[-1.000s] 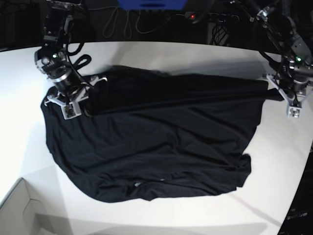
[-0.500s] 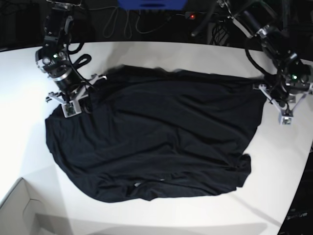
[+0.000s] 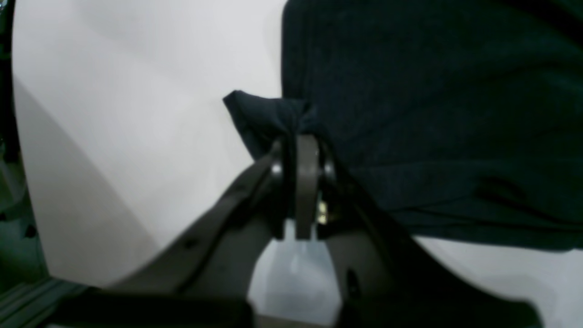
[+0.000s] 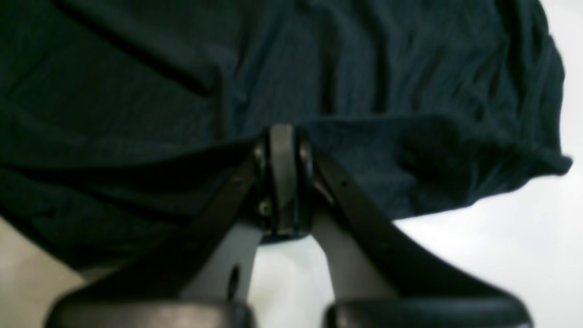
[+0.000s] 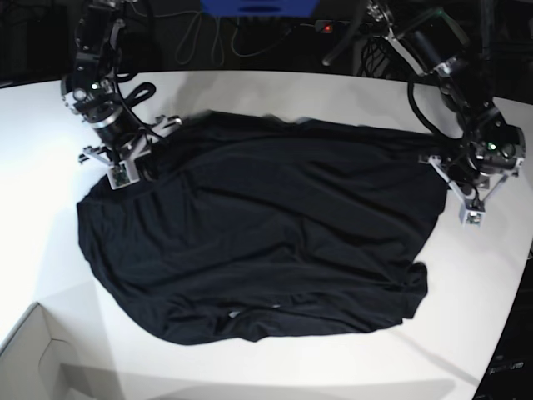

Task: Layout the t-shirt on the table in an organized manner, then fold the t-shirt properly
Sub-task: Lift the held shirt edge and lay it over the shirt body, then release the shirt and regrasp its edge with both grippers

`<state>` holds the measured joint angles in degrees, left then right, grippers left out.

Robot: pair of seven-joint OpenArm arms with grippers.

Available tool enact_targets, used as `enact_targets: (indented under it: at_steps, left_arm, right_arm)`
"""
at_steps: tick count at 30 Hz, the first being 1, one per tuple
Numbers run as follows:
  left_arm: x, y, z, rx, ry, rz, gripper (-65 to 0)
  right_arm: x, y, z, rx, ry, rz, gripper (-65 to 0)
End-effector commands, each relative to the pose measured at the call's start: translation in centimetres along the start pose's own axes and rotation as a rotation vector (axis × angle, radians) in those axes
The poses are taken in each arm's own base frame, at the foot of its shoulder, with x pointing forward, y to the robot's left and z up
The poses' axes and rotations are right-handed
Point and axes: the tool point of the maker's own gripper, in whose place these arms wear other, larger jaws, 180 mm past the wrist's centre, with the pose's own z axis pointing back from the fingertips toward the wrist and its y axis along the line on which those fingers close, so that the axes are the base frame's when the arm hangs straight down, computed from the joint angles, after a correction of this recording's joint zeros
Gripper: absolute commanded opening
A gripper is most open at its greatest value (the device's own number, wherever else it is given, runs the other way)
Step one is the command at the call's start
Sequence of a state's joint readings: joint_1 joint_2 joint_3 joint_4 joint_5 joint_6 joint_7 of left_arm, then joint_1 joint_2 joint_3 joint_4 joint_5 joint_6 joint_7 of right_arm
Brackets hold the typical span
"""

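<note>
The black t-shirt (image 5: 258,242) lies spread and wrinkled across the white table (image 5: 275,367). In the base view my left gripper (image 5: 447,171) is at the shirt's right edge. The left wrist view shows it (image 3: 300,139) shut on a bunched corner of the t-shirt (image 3: 432,91), well above the table (image 3: 136,114). My right gripper (image 5: 143,162) is at the shirt's upper left edge. In the right wrist view it (image 4: 282,134) is shut on a fold of the t-shirt (image 4: 182,68), with fabric hanging to both sides.
A pale cardboard box (image 5: 29,362) stands at the front left corner. Cables (image 5: 208,37) and a blue object (image 5: 258,7) lie behind the table's far edge. The table's curved edge (image 5: 508,325) runs close by on the right.
My left gripper has moved inward and nearer with the shirt's right corner, and the taut ridge across the shirt has slackened. My right gripper has shifted slightly toward the far edge.
</note>
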<state>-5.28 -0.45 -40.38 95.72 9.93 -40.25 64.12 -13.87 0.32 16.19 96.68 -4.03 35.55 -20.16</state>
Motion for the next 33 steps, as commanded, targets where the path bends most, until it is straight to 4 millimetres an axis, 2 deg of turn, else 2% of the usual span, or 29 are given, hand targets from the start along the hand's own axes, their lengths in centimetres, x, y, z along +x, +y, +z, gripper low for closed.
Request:
enact_targets:
  at_steps: [1,5,12,14,16,20,25,27,33]
  left_arm:
    - [1.7,0.4,0.4,0.011,-0.059,0.001,-63.7]
    - [1.0,-0.1,-0.5,-0.014,-0.028,0.007,-56.0]
    - [0.8,-0.1,-0.5,-0.018,-0.028,0.015,-24.5]
    - [1.0,0.1,-0.2,-0.009,-0.037,0.016,-20.4]
    - [1.4,0.8,0.8,0.023,-0.061,0.012,-18.9]
    - [0.7,3.1,2.6,0.096,-0.084,0.047,-18.8]
    - [-2.2,3.7,1.6,0.086,-0.024,0.136,-18.7]
    - [-3.4,3.0,0.5,0.051,-0.003,0.173,-18.7]
    - [-4.4,0.4,-1.1,-0.071,-0.079,0.287,-18.7]
  right_arm:
    - [1.6,-0.4,0.1,-0.008,-0.057,0.0,-65.0]
    - [1.2,-0.4,0.2,-0.007,-0.05,-0.001,-65.0]
    - [0.3,0.0,0.6,-0.003,-0.028,-0.004,-65.0]
    - [0.0,0.1,0.7,-0.001,-0.021,-0.006,-65.0]
    - [-0.3,0.2,0.8,0.0,-0.015,-0.007,-65.0]
    - [-0.4,0.1,0.9,-0.001,-0.013,-0.008,-65.0]
    - [-1.0,0.3,1.1,0.002,0.001,-0.011,-65.0]
    - [-1.1,0.3,1.2,0.003,0.003,-0.012,-65.0]
    - [-1.6,0.5,1.4,0.005,0.015,-0.013,-65.0]
